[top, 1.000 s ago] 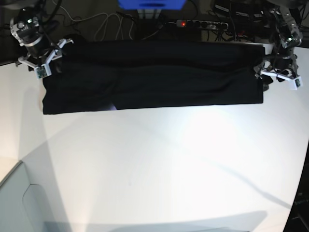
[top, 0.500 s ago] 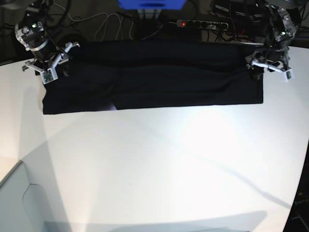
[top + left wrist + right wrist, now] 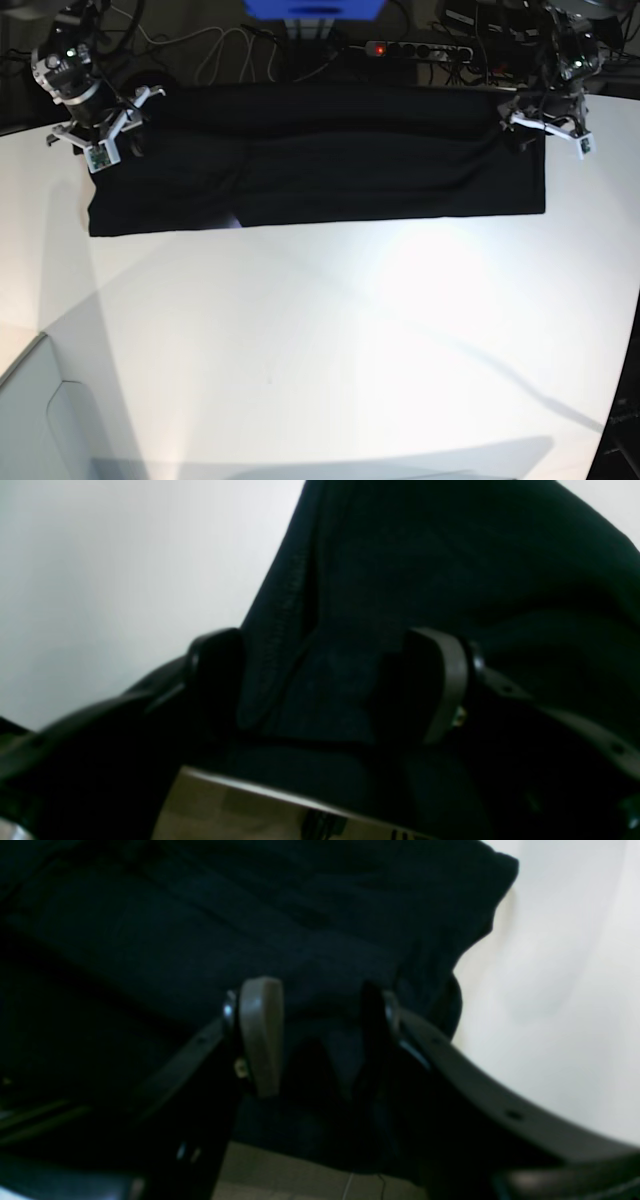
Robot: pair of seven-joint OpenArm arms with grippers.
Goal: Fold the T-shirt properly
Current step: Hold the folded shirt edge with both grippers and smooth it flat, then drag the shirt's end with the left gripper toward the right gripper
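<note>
Your T-shirt [image 3: 320, 160] lies as a long black band, plain side up, across the far edge of the white desk [image 3: 330, 340]. Your left end effector [image 3: 325, 680] sits at its left far corner, jaws spread wide with cloth below them. Your right end effector [image 3: 315, 1035] at the right far corner stands half-open above a fold of cloth.

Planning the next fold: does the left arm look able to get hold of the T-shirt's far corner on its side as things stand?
Probably yes. The left gripper is open over the T-shirt at that corner, cloth lying below its fingers and nothing in the way.
</note>
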